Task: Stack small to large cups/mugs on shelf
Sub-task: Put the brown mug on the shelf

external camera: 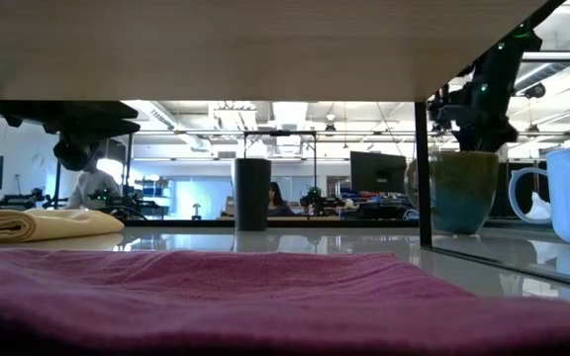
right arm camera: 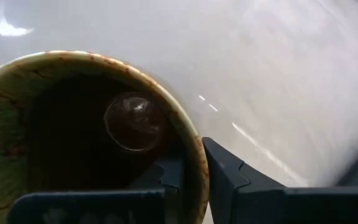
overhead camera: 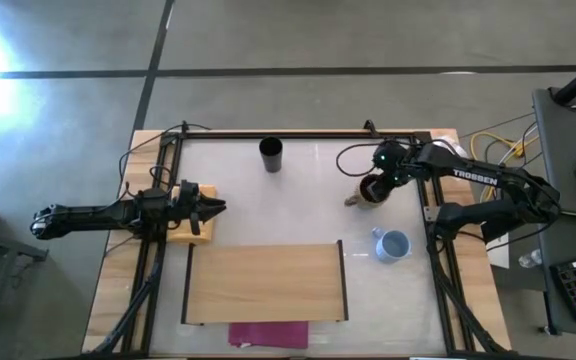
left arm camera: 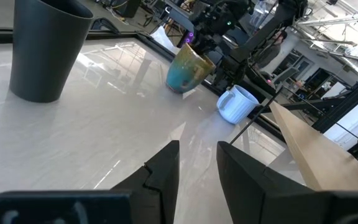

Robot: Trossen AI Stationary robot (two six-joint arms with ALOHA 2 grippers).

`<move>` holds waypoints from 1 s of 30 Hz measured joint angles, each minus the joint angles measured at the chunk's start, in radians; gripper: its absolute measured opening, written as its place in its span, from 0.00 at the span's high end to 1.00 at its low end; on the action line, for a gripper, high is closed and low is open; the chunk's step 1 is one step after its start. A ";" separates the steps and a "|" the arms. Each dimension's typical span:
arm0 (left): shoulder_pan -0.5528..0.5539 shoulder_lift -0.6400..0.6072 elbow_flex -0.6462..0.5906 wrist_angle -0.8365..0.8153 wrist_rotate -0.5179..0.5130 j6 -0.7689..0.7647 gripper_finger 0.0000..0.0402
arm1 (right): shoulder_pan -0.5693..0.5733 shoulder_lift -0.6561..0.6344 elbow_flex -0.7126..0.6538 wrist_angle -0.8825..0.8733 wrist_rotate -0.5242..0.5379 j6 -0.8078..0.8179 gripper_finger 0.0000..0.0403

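Observation:
The brown mug (overhead camera: 370, 190) stands at the far right of the table, with my right gripper (overhead camera: 382, 180) shut on its rim; it also shows in the left wrist view (left arm camera: 188, 67). The black cup (overhead camera: 271, 155) stands upright at the far middle. The pale blue mug (overhead camera: 394, 245) stands on its base near the shelf's right end. The light-wood shelf (overhead camera: 265, 283) stands at the near middle. My left gripper (overhead camera: 211, 208) is open and empty over the yellow cloth (overhead camera: 194, 226) at the left. My right gripper holds the brown mug by its rim (right arm camera: 194, 163), one finger inside the mug (right arm camera: 168, 174) and one outside (right arm camera: 225, 177). The fingers come from above, slanting down from the table's right. The mug is upright; whether its base touches the table I cannot tell.
A magenta strip (overhead camera: 268, 333) lies at the near edge in front of the shelf. Dark rails run along both sides of the table (overhead camera: 438, 270). In the low view the shelf's thin dark side (external camera: 422, 168) stands between the black cup (external camera: 251, 194) and the brown mug (external camera: 463, 193).

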 joint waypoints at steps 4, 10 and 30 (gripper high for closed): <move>0.000 0.000 0.000 0.000 0.000 0.000 0.77 | 0.001 0.008 0.000 0.005 -0.050 -0.107 0.92; 0.000 0.000 0.000 0.000 0.000 0.000 0.77 | 0.000 0.047 0.006 0.019 -0.054 -0.138 0.91; 0.000 0.000 0.000 0.000 0.000 0.000 0.77 | 0.000 0.060 0.175 -0.008 0.076 0.006 0.57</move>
